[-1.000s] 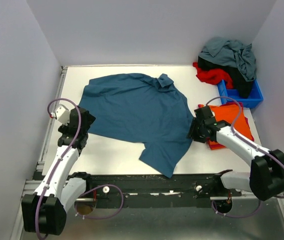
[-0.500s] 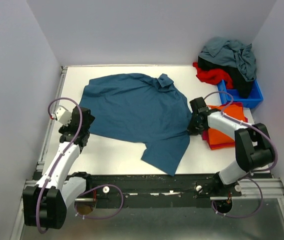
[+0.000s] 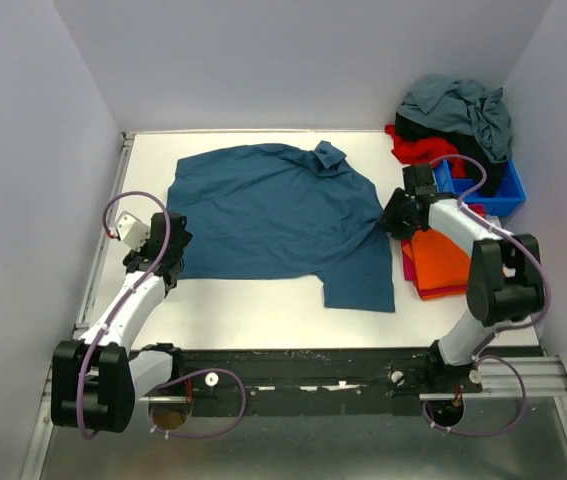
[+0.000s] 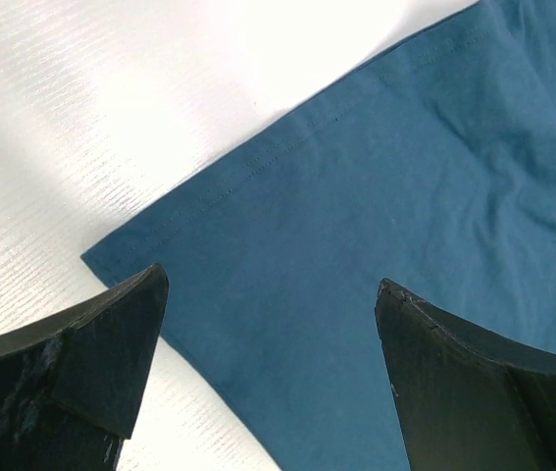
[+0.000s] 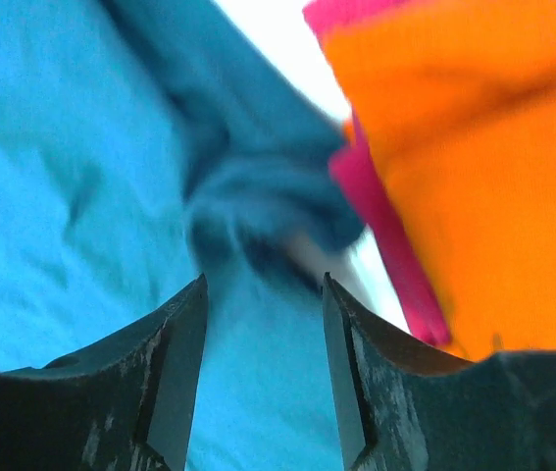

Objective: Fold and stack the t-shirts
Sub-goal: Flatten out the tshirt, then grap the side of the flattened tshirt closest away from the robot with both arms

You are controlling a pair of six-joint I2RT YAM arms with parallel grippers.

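1. The dark teal-blue t-shirt (image 3: 283,225) lies spread over the middle of the white table (image 3: 243,300). Its long axis runs left to right, with a stitched hem at the left end.
2. A crumpled knot sits on its far edge; whether that is a collar or a sleeve cannot be told.
3. The left gripper (image 4: 270,285) hangs with fingers spread wide over the near-left hem corner.
4. The right gripper (image 5: 263,285) is at the shirt's right edge. Its fingers are narrowly apart over a bunched fold, and the blurred wrist view does not show whether they pinch it.
5. Just beside it lies a folded orange shirt (image 3: 443,260) on a pink one (image 3: 406,268).
6. Grey-blue (image 3: 463,105), black (image 3: 483,165) and red (image 3: 423,152) shirts are heaped over the blue bin (image 3: 503,200), hiding most of it.
7. A second ago the near flap trailed toward the arms' bases. It now sits further right, the near edge is straighter, and the right gripper is nearer the bin.
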